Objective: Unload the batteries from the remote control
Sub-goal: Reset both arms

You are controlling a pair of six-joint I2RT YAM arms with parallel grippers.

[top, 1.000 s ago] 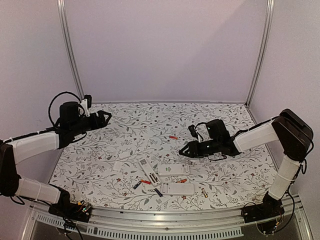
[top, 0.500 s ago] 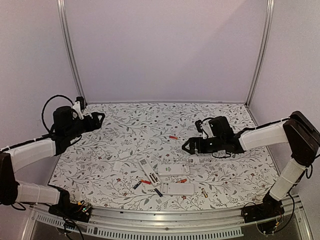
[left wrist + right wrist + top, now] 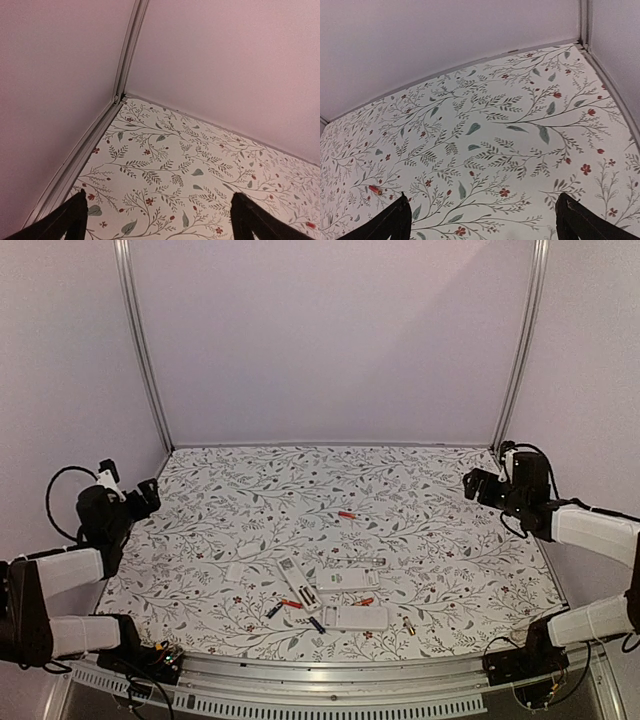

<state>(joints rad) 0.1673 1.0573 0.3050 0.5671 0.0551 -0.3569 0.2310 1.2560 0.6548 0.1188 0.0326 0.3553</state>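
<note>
The left pincer point(image 3: 143, 496) hangs over the left edge of the flower-patterned bench point(image 3: 250, 490), its jaws spread wide and empty; its wrist view shows only the two dark fingers point(image 3: 70, 220) at the frame's lower corners, with bare bench between them. The right pincer point(image 3: 478, 483) hangs over the far right side of the bench, near the corner post point(image 3: 515, 350), and it too is wide open and grips nothing. A single red battery point(image 3: 347, 514) lies alone on the bench, well to the left of the right pincer and slightly nearer the arm bases. The other batteries point(image 3: 291, 604), which are red, black, orange and gold, lie scattered among the white remotes point(image 3: 347, 580). This group sits between the two pincers, well apart from both and closer to the near edge of the bench. Whether any cell is left inside a remote cannot be told.
</note>
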